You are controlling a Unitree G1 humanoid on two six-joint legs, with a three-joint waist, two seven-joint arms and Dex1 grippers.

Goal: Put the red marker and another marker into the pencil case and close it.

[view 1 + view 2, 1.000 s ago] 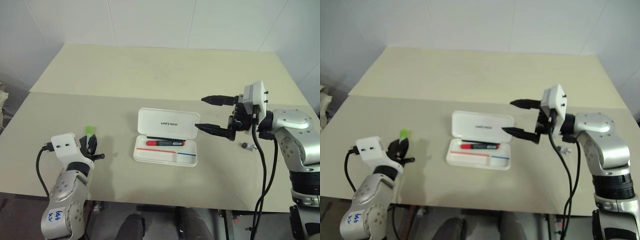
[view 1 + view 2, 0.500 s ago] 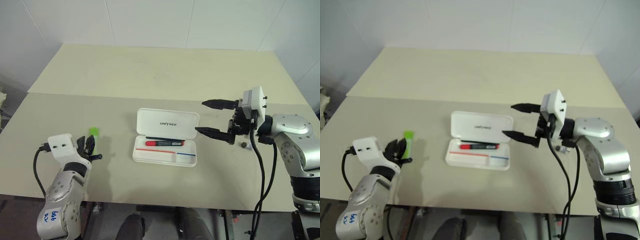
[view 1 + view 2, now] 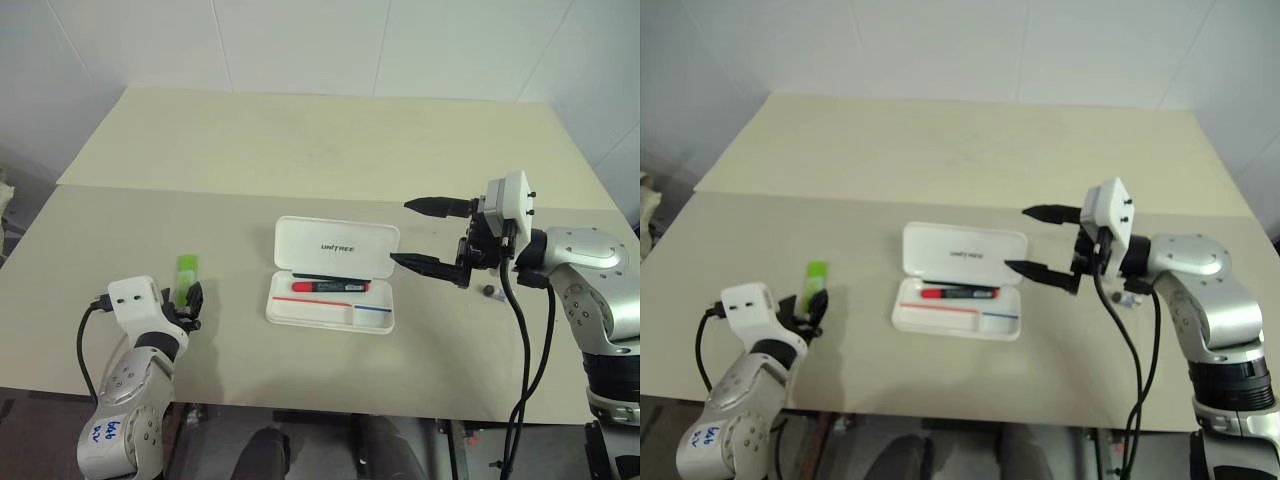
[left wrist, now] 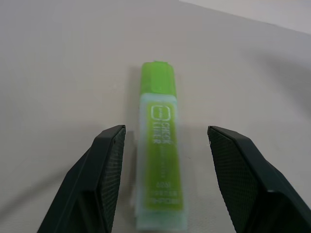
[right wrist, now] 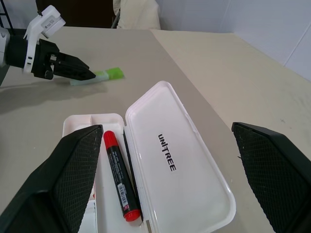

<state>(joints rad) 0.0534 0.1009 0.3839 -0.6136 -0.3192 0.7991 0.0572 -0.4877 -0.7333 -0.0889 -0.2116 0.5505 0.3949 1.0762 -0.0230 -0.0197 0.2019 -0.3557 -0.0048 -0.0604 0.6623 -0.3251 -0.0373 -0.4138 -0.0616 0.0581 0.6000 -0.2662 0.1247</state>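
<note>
Green marker [image 4: 160, 160] lies on table between parted left gripper [image 4: 165, 179] fingers, untouched

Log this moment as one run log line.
red marker: in open pencil case | green marker: on table, between open left gripper fingers, ungripped | right gripper: open, beside case

- a bare robot test room or lab, not a home.
- a wide, plain beige tabletop [image 3: 320, 150] made of two boards joined by a seam, with almost nothing laid out on it.
- plain white panelled walls [image 3: 300, 45] close behind the table, without decoration.
- the white hinged hard-plastic pencil case [image 3: 335, 272] lying open carries a dark "unitree" maker's print on its lid.
- black cables [image 3: 520, 340] run loose along the metal arm at the table's edge.
</note>
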